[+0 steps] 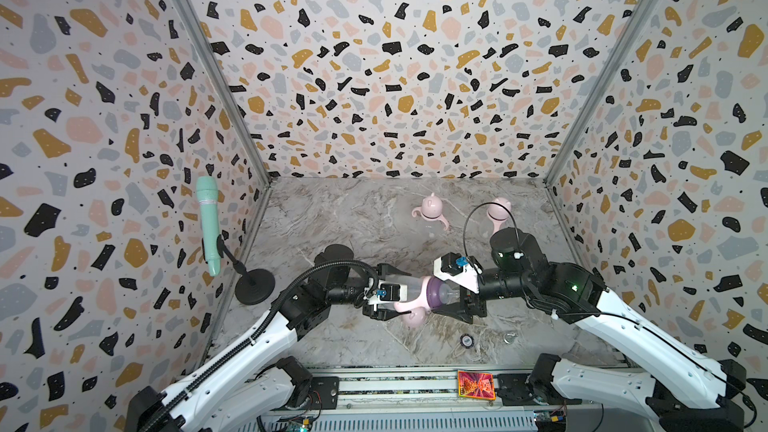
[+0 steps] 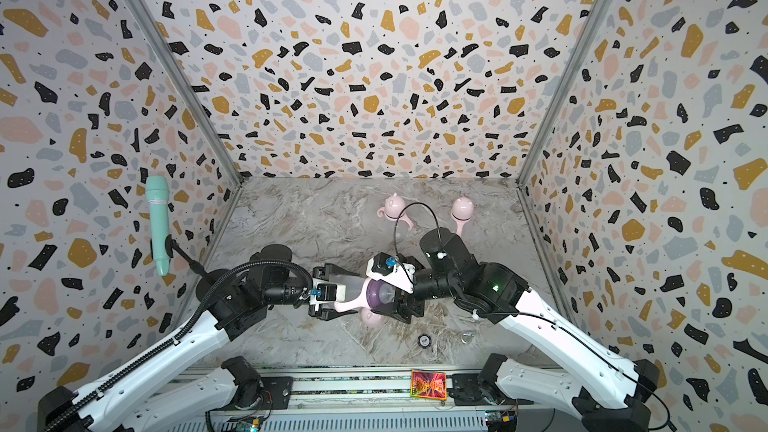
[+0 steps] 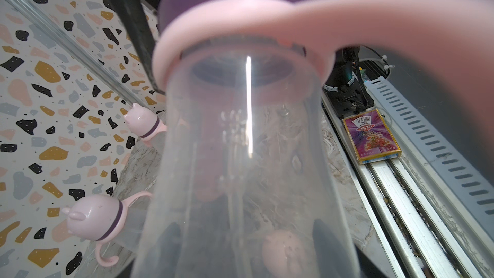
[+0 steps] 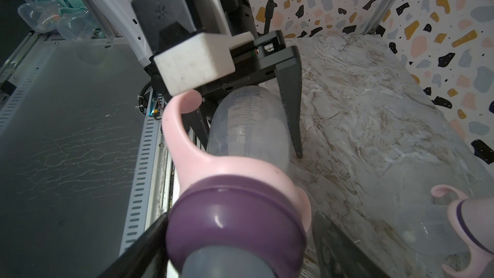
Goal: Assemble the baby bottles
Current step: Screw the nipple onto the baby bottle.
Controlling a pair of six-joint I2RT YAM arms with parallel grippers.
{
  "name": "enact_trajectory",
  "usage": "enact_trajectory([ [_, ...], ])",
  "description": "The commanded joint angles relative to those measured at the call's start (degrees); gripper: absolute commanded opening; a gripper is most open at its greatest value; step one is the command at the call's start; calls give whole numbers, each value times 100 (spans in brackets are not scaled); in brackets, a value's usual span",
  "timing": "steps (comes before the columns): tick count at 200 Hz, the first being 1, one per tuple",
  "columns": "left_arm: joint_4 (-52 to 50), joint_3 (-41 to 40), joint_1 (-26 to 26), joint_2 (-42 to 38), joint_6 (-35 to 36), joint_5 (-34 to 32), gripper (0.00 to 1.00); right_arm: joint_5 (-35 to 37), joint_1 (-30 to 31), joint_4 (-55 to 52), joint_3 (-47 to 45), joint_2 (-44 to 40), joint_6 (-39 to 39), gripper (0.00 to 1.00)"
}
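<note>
Nearest the base, one card pack (image 1: 476, 384) is noted on the rail. Beyond it, one poker chip (image 1: 467, 340) and one metal ring (image 1: 509, 337) lie on the table (image 1: 332, 222).

Three bottles and two grippers are counted.

At mid-table, one held bottle (image 1: 412, 284) is carried clear of the surface. Its long axis is level and runs crosswise, with the teat end towards the robot's right. One loose cap (image 1: 413, 317) lies beneath it.

The left gripper (image 1: 401, 292) is clamped on the bottle's clear body. The right gripper (image 1: 436, 292) straddles the purple collar (image 4: 235, 217); whether its fingers (image 4: 144, 247) press it cannot be told.

One microphone (image 1: 208, 222) is mounted by the left wall.

Farthest back, a capped bottle (image 1: 430, 207) and a second capped bottle (image 1: 498, 209) stand upright, apart.
</note>
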Motion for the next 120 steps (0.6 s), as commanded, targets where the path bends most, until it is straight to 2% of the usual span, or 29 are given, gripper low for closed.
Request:
enact_trajectory([
  [1,236,225,-6,-91,41,186,13,25,26,12,-54,-56,110,69],
  [50,415,179,-18,-166,-64,-134,13,-464,24,383,-309,83,442,37],
  [72,850,18,-17,-309,-315,-963,12,-1028,-60,719,-367,271,829,24],
  [96,1344,-237,-26,-522,-379,-2025,11,-2092,-606,1159,-355,504,1540,7],
  [120,1799,-526,-39,-719,-264,-3118,11,-2765,-1037,1700,-340,696,2334,1],
])
